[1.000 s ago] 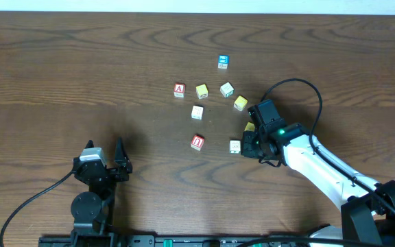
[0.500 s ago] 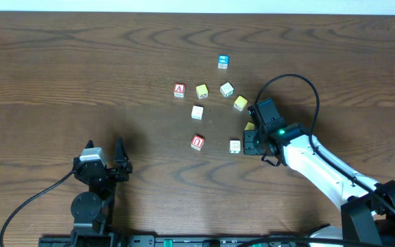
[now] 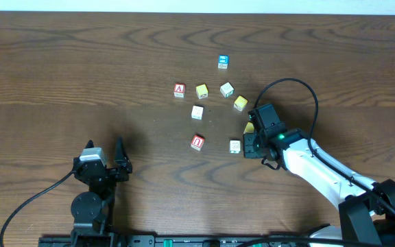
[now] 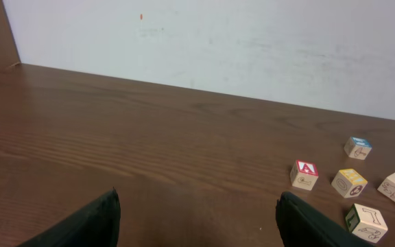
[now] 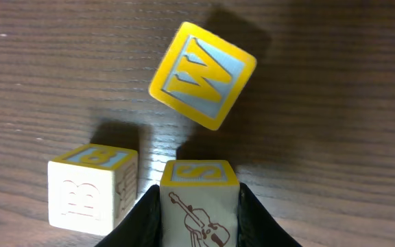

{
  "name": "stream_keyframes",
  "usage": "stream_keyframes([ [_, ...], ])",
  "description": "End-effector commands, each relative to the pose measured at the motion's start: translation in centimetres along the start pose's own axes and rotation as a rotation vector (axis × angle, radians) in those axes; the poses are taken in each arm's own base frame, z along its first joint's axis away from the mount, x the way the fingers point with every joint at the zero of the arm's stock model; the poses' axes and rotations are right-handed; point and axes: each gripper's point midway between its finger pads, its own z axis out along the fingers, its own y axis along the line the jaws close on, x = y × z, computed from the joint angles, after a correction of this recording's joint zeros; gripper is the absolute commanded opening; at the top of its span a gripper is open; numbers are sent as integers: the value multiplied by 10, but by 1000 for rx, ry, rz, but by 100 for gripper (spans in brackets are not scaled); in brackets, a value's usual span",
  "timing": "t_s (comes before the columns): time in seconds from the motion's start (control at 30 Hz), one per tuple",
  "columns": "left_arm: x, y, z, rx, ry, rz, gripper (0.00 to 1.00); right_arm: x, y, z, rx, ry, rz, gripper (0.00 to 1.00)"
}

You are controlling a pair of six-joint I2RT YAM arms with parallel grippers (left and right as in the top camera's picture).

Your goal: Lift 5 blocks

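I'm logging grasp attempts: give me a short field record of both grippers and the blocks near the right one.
right gripper: shut on S block, violin face toward the wrist camera
left gripper: open, empty, apart from all blocks
W block: yellow, on the table beyond the S block, not touching it
B block: left of the S block in the right wrist view, apart from it
S block lifted: cannot tell

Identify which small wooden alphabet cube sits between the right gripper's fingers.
The yellow-edged wooden cube showing an S and a violin: the right gripper clamps it, while the W cube and the B cube stand free.
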Motion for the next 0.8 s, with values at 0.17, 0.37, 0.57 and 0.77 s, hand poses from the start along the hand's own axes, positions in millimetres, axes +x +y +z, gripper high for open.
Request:
stream_keyframes([
  [0.17, 17, 8, 1, -37, 54, -3, 73, 10, 8, 6, -20, 15, -33, 50],
  [0.37, 17, 8, 1, -37, 54, -3, 73, 6, 10, 6, -27, -1, -33, 58],
  [0.57, 17, 8, 1, -37, 54, -3, 73, 2, 9, 3, -19, -5, -30, 59],
  [0.77, 17, 8, 1, -37, 54, -3, 73, -1, 5, 0, 15, -3, -31, 59],
])
